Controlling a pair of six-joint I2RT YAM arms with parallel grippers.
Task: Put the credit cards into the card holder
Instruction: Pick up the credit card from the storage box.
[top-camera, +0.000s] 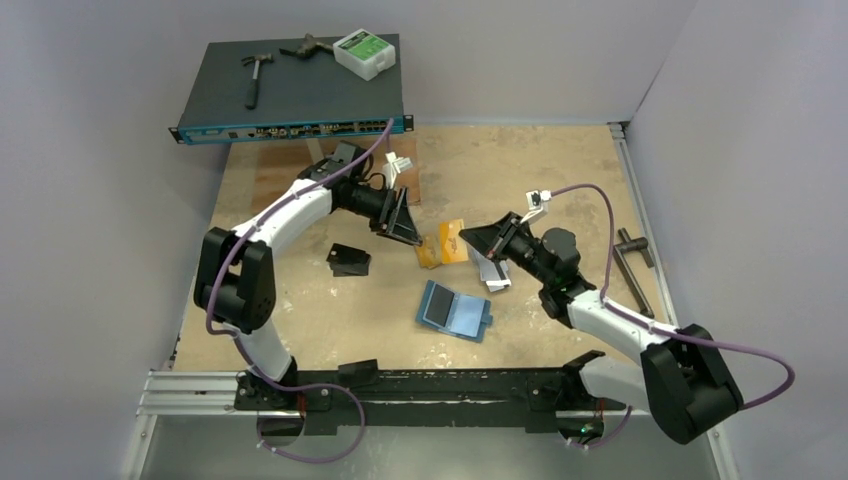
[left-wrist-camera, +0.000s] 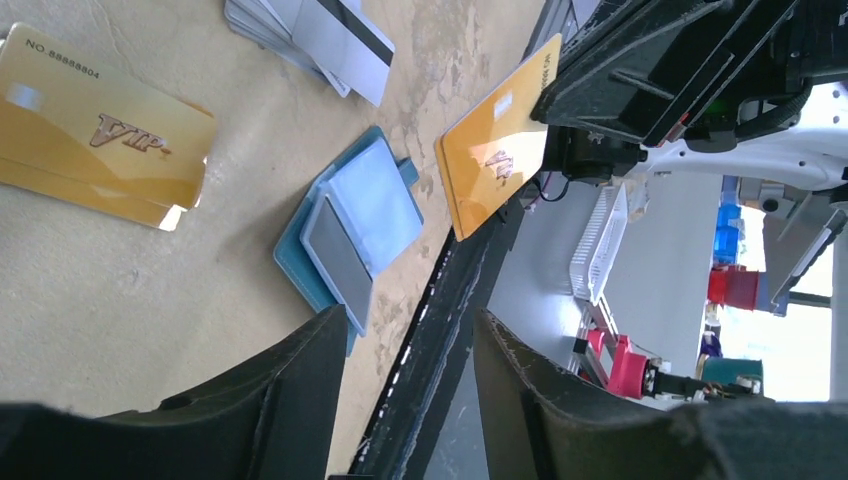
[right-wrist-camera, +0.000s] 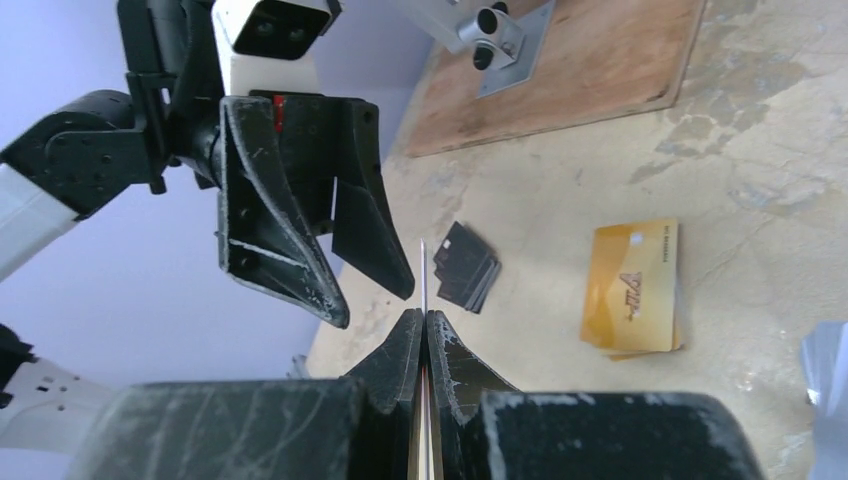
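The right tool (right-wrist-camera: 424, 318) is clamped on a gold card (left-wrist-camera: 495, 160). It pinches one end, so most of the card juts out free above the surface (top-camera: 560, 160). That hold looks chosen to leave a clear edge, either for a hand-over or for sliding into a pocket. The left tool (left-wrist-camera: 408, 318) faces it from just beside, its fingers apart with nothing between them. It seems poised to take or steady the card.

The card holder (top-camera: 455, 310) lies spread open on the surface, pockets up, near of both tools and apart from them, ready to be loaded. The other gold cards (top-camera: 443, 247) sit in a small pile just far of it, and the silver cards (top-camera: 493, 272) lie right of that pile, under the right arm.

The right wrist view shows the held card only as a thin line between its closed fingers, but it makes the left tool's spread plain. The left wrist view shows the card's gold face and the holder's pale and grey pockets; I cannot tell whether a card already sits in one. From overhead the held card shows plainly between the tools, and the layout reads too.
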